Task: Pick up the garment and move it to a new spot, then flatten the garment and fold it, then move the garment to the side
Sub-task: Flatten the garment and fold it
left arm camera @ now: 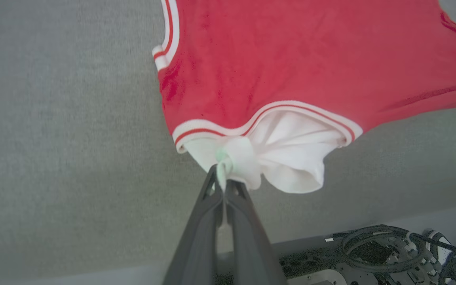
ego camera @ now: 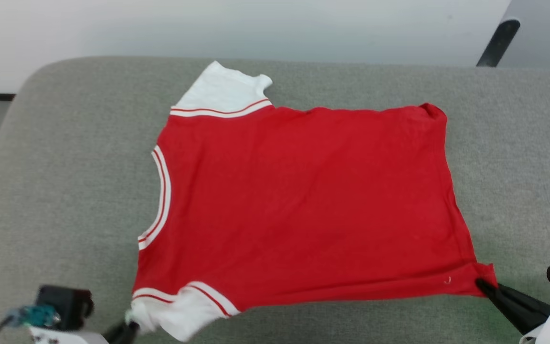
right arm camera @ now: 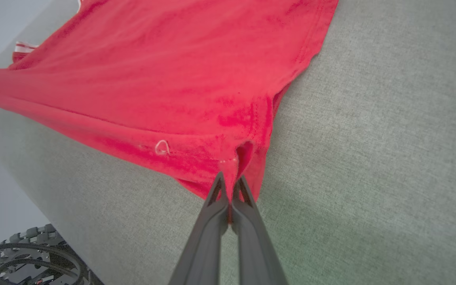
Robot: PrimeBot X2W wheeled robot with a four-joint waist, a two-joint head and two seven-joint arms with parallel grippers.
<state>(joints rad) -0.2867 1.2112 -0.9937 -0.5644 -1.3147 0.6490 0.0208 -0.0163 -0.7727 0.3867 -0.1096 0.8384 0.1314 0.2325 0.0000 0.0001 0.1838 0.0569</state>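
Red cotton with white short sleeves: in the head view the shirt (ego camera: 303,205) lies spread nearly flat on a grey cushion (ego camera: 55,191), with its collar (ego camera: 161,200) toward the left and its hem toward the right. Red-and-white striped trim edges the collar and both sleeve seams. The far sleeve (ego camera: 222,91) rests flat at the top, while the near sleeve (ego camera: 184,313) is bunched at the lower left, where the left gripper (ego camera: 129,327) pinches it. At the lower right the right gripper (ego camera: 484,285) is clamped on the near hem corner, and the shirt's near edge runs in a straight, taut line between the two. In the left wrist view the left gripper (left arm camera: 222,176) has its dark fingers pressed together on a fold of the white sleeve (left arm camera: 295,158), which puckers into a pouch below the striped seam. The red body (left arm camera: 291,55) fans out above it over the grey cloth, and cables (left arm camera: 374,241) lie at the lower right. In the right wrist view the right gripper (right arm camera: 230,181) is closed tight on the red corner, where the cloth gathers into a small crease. The shirt (right arm camera: 164,75) stretches away to the upper left, its edge casting a shadow on the cushion (right arm camera: 370,138). A small white thread loop (right arm camera: 161,147) sits on the hem just beside the fingertips.
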